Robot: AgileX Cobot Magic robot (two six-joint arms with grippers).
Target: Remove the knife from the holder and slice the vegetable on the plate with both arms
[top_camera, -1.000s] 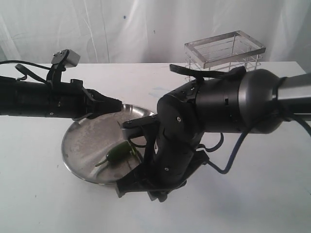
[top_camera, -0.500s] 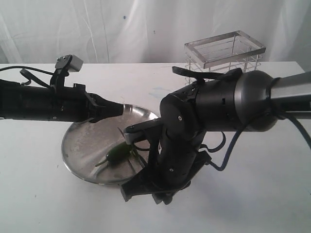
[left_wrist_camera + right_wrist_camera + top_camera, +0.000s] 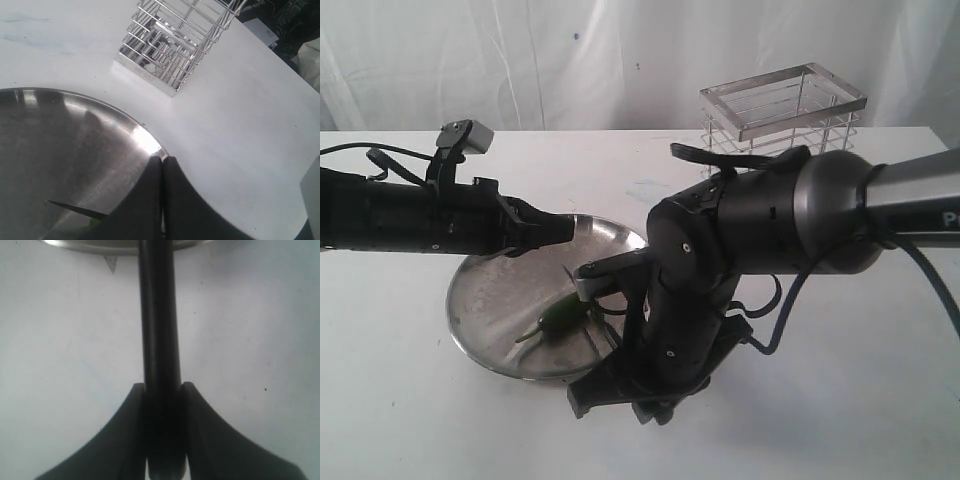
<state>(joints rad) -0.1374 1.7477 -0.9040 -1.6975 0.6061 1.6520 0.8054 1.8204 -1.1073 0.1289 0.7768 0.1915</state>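
Observation:
The green vegetable (image 3: pixel 560 315) lies in the steel plate (image 3: pixel 485 300), near its front. My right gripper (image 3: pixel 615 350) is shut on the black knife's handle (image 3: pixel 159 315) just off the plate's near rim (image 3: pixel 100 245). The dark blade (image 3: pixel 572 277) reaches over the plate above the vegetable, and its tip (image 3: pixel 65 206) shows in the left wrist view beside a bit of green (image 3: pixel 92 225). My left gripper (image 3: pixel 565 228) (image 3: pixel 162 159) hangs shut and empty over the plate's far rim (image 3: pixel 145 140). The wire holder (image 3: pixel 780 105) (image 3: pixel 175 45) stands at the back right.
The right arm's bulky black body (image 3: pixel 760 230) and its cable (image 3: pixel 800 320) hang over the table right of the plate, hiding the plate's right side. A white curtain backs the white table (image 3: pixel 880 400).
My left gripper has drifted slightly lower over the plate's far rim. The right arm has shifted a little with the knife still in its grip.

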